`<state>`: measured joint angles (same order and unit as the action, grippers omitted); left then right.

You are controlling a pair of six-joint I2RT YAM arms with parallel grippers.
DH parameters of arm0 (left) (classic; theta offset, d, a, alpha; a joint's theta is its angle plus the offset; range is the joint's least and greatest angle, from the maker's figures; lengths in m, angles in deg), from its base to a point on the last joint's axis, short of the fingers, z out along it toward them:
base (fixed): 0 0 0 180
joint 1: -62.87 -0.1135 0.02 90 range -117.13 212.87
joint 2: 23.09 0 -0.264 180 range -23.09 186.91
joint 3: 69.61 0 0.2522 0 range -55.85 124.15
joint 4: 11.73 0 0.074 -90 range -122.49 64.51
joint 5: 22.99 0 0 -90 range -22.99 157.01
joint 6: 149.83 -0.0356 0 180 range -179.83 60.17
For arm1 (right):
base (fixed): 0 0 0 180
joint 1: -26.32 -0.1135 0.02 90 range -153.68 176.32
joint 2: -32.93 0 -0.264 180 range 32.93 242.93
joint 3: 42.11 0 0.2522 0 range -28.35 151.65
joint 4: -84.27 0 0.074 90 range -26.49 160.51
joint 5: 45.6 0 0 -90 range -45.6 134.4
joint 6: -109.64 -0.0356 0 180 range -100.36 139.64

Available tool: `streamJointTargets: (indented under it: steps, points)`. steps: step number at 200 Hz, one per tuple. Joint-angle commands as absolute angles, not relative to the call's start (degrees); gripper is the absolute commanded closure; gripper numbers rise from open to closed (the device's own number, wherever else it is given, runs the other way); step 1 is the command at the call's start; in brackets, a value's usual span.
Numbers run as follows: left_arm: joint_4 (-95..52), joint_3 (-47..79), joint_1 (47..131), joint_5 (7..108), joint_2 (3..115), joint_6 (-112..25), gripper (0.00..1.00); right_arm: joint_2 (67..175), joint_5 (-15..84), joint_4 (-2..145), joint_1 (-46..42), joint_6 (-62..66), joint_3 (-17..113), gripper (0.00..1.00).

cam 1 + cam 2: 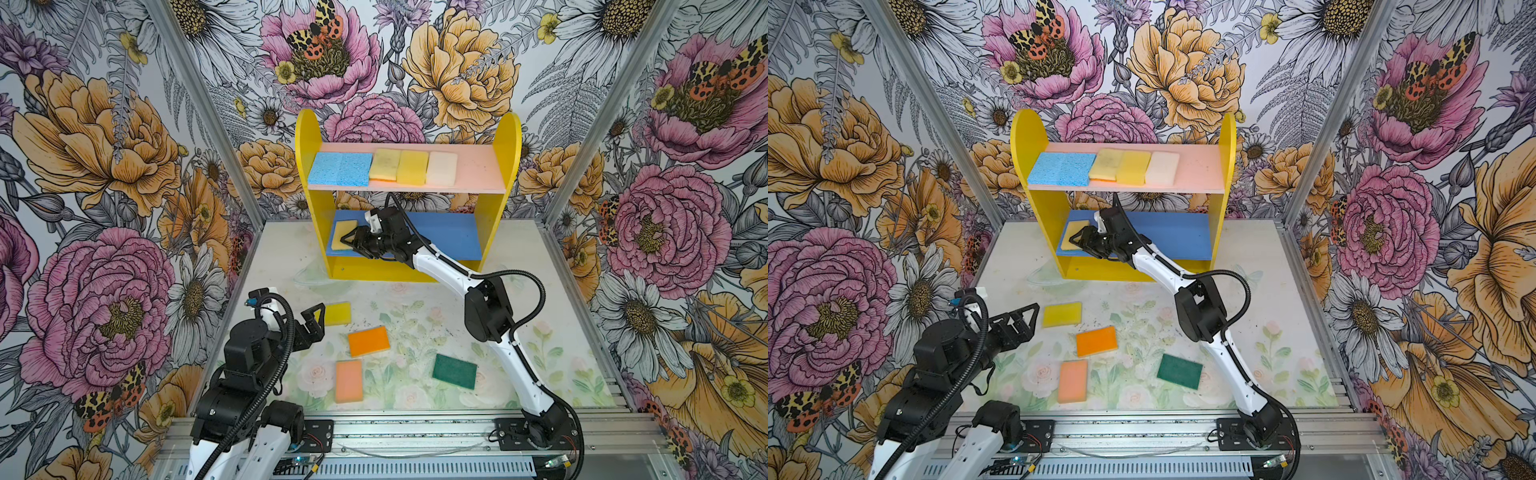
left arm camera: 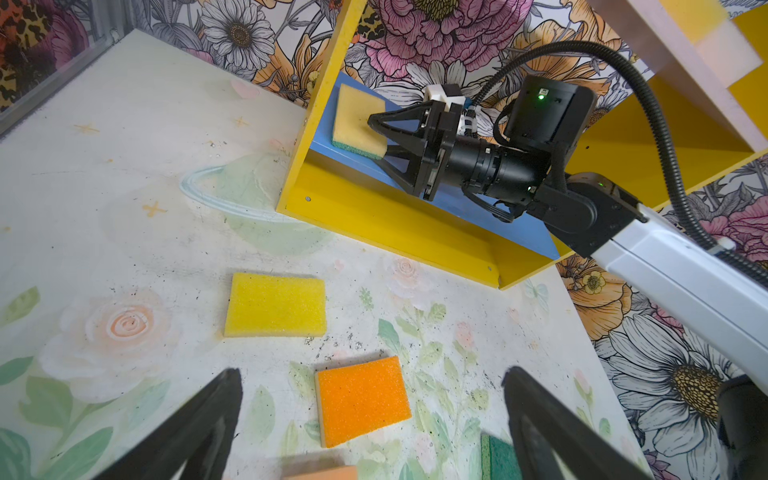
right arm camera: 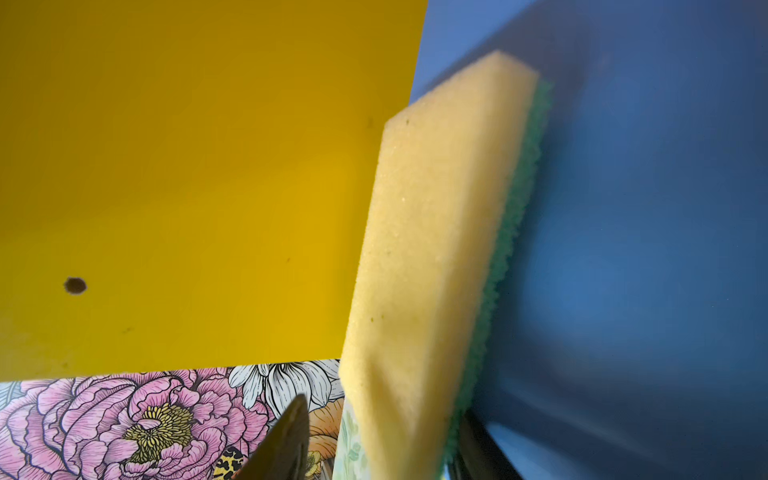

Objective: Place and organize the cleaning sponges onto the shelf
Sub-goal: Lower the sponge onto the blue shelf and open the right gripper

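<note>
- The left claw [image 1: 1029, 321] hovered high over the surface [image 1: 395, 299], its jaws wide apart and empty. It sat well above and short of the loose yellow sponge [image 1: 337, 313], probably because that was its nearest pick.
- The peach sponge [image 1: 349, 380] and the orange sponge [image 1: 368, 340] lay flat on the surface, apart from each other and not yet shelved (the orange one sat a little askew).
- On the shelf [image 1: 309, 137], the pink board [image 1: 478, 166] carried two light blue sponges [image 1: 340, 168] edge to edge at its left end. Like colours seemed to be grouped on purpose.
- A green-backed yellow sponge [image 2: 359, 120] lay on the blue board [image 1: 453, 232], just beside the left side panel, apparently to start a row from that end. The right claw [image 1: 348, 243] reached in under the pink board, jaws apart astride the sponge's near edge. A gap showed beside one finger in the right wrist view, so the sponge was not pinched.
- Two yellow sponges [image 1: 412, 166] and the cream sponge [image 1: 441, 168] filled out the upper row, each touching the next, leaving the board's right end bare.
- The dark green sponge [image 1: 454, 371] lay alone on the surface, nearest the right arm (likely its to fetch).
</note>
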<state>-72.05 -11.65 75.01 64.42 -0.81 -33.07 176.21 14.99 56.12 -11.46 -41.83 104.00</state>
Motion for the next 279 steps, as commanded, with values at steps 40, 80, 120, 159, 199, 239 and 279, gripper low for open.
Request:
streamJointTargets:
  steps: [40, 80, 120, 159, 199, 239, 279]
  points:
    - [-71.94, -11.21, 75.53, 63.34, -1.08, -33.99, 0.01, 174.95, 22.70, 42.06, -11.30, -32.24, 104.80, 0.39]
    - [-71.89, -11.21, 75.52, 63.34, -1.19, -33.95, 0.01, 177.55, 25.12, 36.16, -12.51, -27.55, 110.58, 0.39]
    - [-71.89, -11.21, 75.68, 63.31, -1.47, -33.99, 0.01, 182.34, 25.23, 32.10, -13.67, -21.84, 119.64, 0.37]
    - [-71.89, -11.23, 75.88, 63.33, -1.31, -33.99, 0.01, 181.59, 29.36, 30.16, -14.28, -13.29, 119.68, 0.34]
    - [-71.88, -11.22, 75.90, 63.38, -1.34, -33.99, 0.01, 177.72, 39.23, 29.54, -16.36, -1.90, 116.51, 0.28]
    - [-71.95, -11.26, 75.97, 63.44, -1.46, -33.91, 0.01, 176.52, 41.62, 29.53, -18.18, 6.30, 115.88, 0.25]
    - [-71.92, -11.25, 76.01, 63.61, -1.47, -33.89, 0.01, 176.10, 43.90, 29.68, -20.62, 11.53, 115.96, 0.24]
